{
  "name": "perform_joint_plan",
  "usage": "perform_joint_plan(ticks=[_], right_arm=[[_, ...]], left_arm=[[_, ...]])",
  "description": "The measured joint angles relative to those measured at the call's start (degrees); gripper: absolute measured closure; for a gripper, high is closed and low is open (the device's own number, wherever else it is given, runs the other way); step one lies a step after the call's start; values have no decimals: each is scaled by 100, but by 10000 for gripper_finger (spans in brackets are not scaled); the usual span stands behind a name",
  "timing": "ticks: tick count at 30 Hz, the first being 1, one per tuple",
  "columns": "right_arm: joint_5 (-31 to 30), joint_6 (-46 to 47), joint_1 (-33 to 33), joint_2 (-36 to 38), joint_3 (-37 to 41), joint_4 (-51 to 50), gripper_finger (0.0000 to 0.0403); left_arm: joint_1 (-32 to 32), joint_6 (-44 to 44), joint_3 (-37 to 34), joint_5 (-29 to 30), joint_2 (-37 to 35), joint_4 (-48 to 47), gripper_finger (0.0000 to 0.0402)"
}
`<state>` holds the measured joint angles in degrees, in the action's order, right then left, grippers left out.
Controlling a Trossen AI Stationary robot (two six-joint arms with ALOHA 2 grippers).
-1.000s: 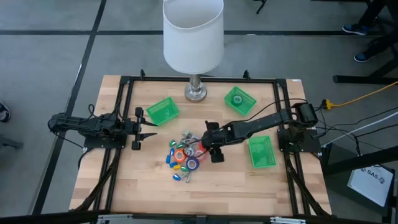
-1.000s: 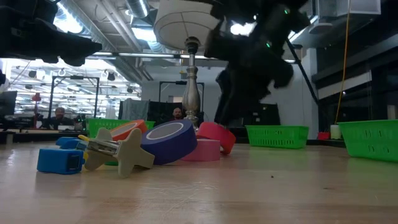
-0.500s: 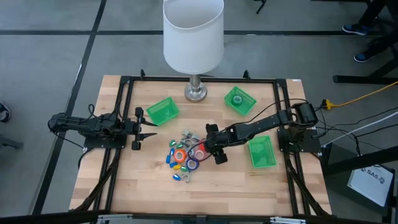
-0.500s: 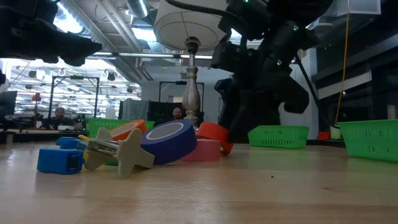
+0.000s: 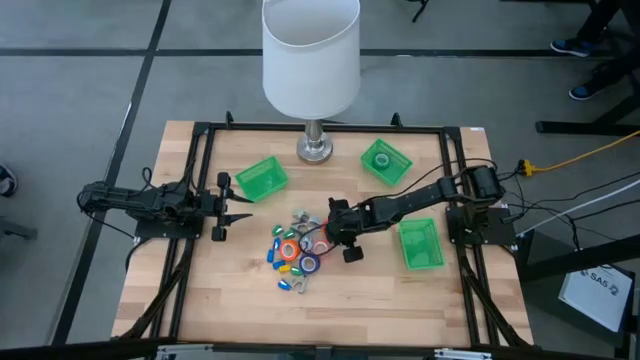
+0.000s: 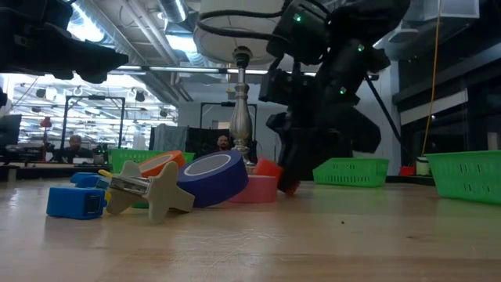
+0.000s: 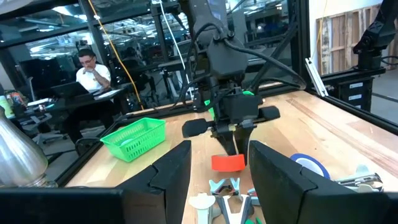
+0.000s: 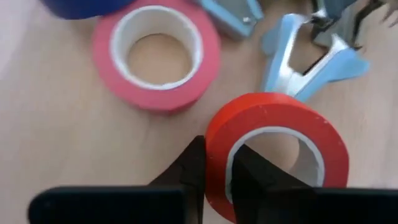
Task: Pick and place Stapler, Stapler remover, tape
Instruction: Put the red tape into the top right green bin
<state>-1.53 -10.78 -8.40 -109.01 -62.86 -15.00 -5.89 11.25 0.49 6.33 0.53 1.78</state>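
A pile of small tape rolls, blue staplers and claw-shaped stapler removers point(image 5: 295, 255) lies mid-table. At its right edge a red tape roll point(image 8: 277, 149) sits tilted beside a pink roll point(image 8: 155, 53) that lies flat. My right gripper point(image 8: 217, 155) slants down onto the red roll and is shut on it. A blue stapler remover point(image 8: 311, 53) lies just beyond. My left gripper point(image 7: 217, 168) waits open and level at the table's left side point(image 5: 235, 205), touching nothing. My right gripper has the red roll's wall point(image 8: 217, 171) between its two fingers, one finger inside the ring's hole and one outside. The fingers slant down from the table's right side. The roll point(image 6: 270, 168) stands tilted, low at the table next to the pink roll point(image 6: 254, 188).
Three green bins stand around: far left point(image 5: 262, 178), far right point(image 5: 385, 160) and right point(image 5: 421, 245). A lamp with a white shade point(image 5: 311, 60) stands at the far middle. A purple roll point(image 6: 211, 178), a grey claw point(image 6: 149, 188) and a blue stapler point(image 6: 74, 200) crowd the pile.
My right gripper has come down onto the red tape roll at the pile's right edge, rolling a little, and its fingers have closed on the roll's wall. The roll stays tilted beside the pink roll.
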Motion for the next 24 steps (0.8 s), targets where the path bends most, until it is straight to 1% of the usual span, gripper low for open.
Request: perform_joint_plan(ticks=[4, 6, 10, 13, 15, 18, 21, 24], right_arm=[[13, 1, 48, 252, -366, -766, 357], [122, 1, 144, 393, -467, -1129, 357], [574, 0, 453, 898, -552, -1279, 357], [623, -9, 736, 1272, -549, -1629, 357], [538, 0, 936, 1548, -548, -1785, 357], [198, 1, 1245, 1932, -552, -2076, 357], [-72, 2, 1621, 2166, -550, -2251, 357], [-133, 11, 2114, 2224, -555, -2322, 357]], left_arm=[[0, 0, -1, 1, -1, 0, 245], [0, -2, -2, 1, -1, 0, 245], [0, 0, -2, 1, -1, 0, 245], [0, 0, -2, 1, -1, 0, 245], [0, 0, 0, -1, -1, 0, 245], [-1, -1, -1, -1, -1, 0, 245], [-2, 0, -2, 1, -1, 0, 245], [-1, 0, -1, 1, -1, 0, 245]])
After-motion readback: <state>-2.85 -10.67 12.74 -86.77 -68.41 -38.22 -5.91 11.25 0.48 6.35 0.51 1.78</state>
